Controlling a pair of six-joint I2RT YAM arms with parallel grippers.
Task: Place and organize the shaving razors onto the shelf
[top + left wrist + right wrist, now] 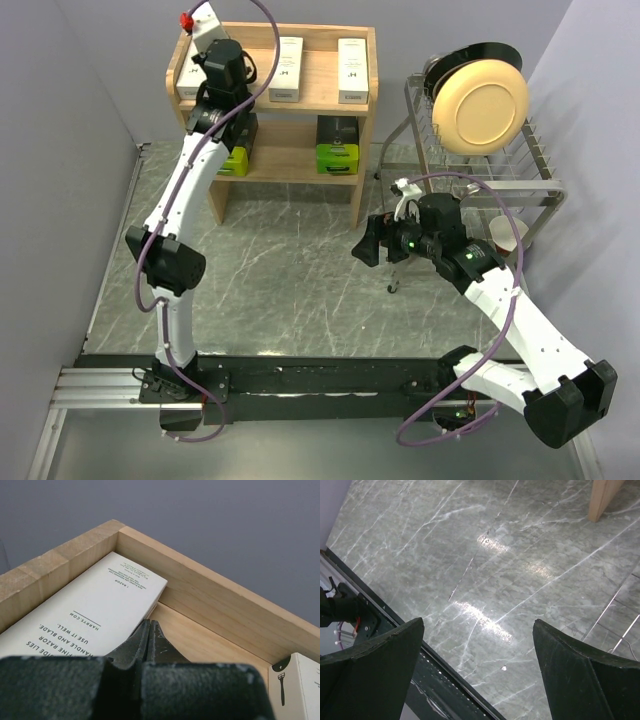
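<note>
1. Nearest, over the grey veined table: see the right gripper with jaws spread wide, nothing between them, well apart from the shelf.
2. Off to the right, beside the shelf: count one wire dish rack, holding one cream plate on edge with a dark one behind it. None of this belongs to the job.
3. On the shelf's lower tier: count two black-and-lime packs. Find one in plain view at the right and the other half hidden behind the left arm.
4. On the top tier, inside the raised rim: count three white boxes lying flat and apart from each other. Find the left box along the left rim, the middle box and the right box.
5. Up there too: find the left gripper, jaws pressed fully together and holding nothing. Its tips sit just beside the left box's inner long edge. Cannot tell whether touching.
6. Judging by that: placing looks finished, with five of five razor packs on the shelf. Looks like the tidying step, with closed fingers used as a pusher on the left box.
7. Next, probably one of two things: a light sideways nudge to square that box, or a straight lift clear of the rim without dragging the box along.
</note>
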